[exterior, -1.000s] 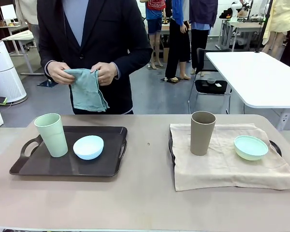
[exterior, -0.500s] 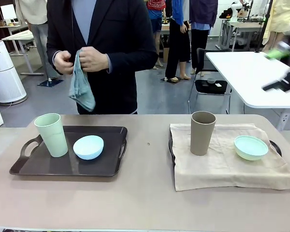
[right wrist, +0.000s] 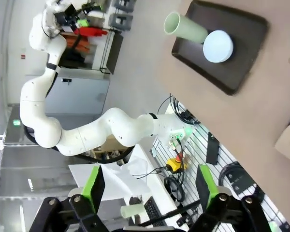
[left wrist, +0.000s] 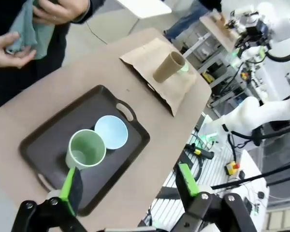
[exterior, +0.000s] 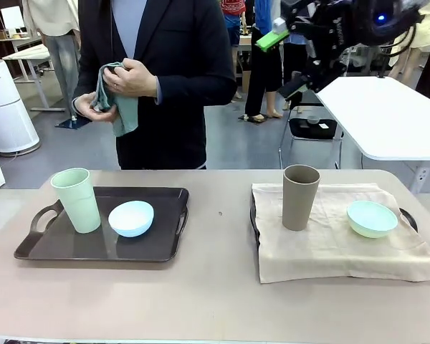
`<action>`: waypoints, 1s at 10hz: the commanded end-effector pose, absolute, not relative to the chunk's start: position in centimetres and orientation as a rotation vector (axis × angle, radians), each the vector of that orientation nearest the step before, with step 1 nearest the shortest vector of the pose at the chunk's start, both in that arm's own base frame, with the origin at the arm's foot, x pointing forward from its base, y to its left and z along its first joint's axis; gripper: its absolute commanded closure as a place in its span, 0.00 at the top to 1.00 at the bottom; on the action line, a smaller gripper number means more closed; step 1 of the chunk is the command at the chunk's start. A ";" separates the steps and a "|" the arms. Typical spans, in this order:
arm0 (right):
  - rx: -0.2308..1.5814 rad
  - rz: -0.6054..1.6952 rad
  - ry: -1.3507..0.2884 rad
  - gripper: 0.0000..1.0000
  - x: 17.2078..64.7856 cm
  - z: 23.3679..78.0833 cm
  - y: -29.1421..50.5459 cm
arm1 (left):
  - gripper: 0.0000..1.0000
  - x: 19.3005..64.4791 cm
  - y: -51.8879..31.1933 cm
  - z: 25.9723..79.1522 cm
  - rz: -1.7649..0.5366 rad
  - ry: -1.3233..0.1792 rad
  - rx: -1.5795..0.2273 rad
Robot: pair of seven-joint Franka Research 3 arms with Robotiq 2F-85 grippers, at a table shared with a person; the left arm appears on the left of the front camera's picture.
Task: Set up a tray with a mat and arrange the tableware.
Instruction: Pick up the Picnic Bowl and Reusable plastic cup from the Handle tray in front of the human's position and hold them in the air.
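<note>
Tray at 3 o'clock (exterior: 408,215) done, mat (exterior: 330,251) under brown cup (exterior: 300,197) and mint bowl (exterior: 372,218); tray at 9 o'clock (exterior: 72,247) matless under green cup (exterior: 77,200) and blue bowl (exterior: 131,218), cloth (exterior: 122,107) in person's hand (exterior: 132,77) at 11 o'clock; left gripper (left wrist: 127,180) and right gripper (right wrist: 150,186) spread, empty.

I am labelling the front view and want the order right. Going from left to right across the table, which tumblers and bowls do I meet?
pale green tumbler → light blue bowl → taupe-brown tumbler → mint green bowl
</note>
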State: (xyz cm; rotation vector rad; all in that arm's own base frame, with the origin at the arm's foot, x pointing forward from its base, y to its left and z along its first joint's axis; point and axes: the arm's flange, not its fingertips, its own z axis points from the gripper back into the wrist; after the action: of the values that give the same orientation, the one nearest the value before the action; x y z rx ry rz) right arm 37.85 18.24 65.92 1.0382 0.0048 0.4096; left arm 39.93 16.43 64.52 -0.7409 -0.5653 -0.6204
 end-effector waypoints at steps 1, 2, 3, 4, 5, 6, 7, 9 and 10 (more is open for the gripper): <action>1.023 0.431 0.010 0.98 37.8 65.9 20.1 | 1.00 40.0 16.7 64.7 -0.623 -0.560 -0.745; 0.848 0.398 -0.017 0.98 39.8 64.1 22.7 | 1.00 43.0 17.0 62.8 -0.857 -0.652 -0.635; 0.744 0.313 -0.001 0.98 40.5 62.7 26.8 | 1.00 44.2 18.0 61.1 -1.101 -0.684 -0.575; 0.638 0.230 0.014 0.98 41.0 61.9 30.9 | 1.00 45.3 18.9 60.0 -1.327 -0.629 -0.561; 0.495 0.134 -0.013 0.98 40.9 60.9 34.3 | 1.00 45.6 19.6 59.1 -1.475 -0.605 -0.563; 0.392 0.051 -0.060 0.98 41.2 60.0 37.2 | 1.00 46.3 20.0 58.6 -1.584 -0.588 -0.591; 0.252 -0.013 -0.129 0.98 40.6 58.5 40.2 | 1.00 46.2 20.8 57.8 -1.705 -0.582 -0.641; 0.111 -0.097 -0.185 0.98 40.4 55.8 42.6 | 1.00 47.0 21.5 56.5 -1.844 -0.658 -0.731; 0.320 0.074 -0.216 0.98 38.7 56.9 39.5 | 1.00 46.3 19.1 56.6 -1.684 -0.560 -0.638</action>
State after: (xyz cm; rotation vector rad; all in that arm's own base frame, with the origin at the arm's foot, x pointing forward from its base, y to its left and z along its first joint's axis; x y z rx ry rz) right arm 38.93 40.38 54.83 0.2065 -0.2476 -0.0058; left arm 46.35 20.09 55.84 -0.6760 -0.5979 -1.7978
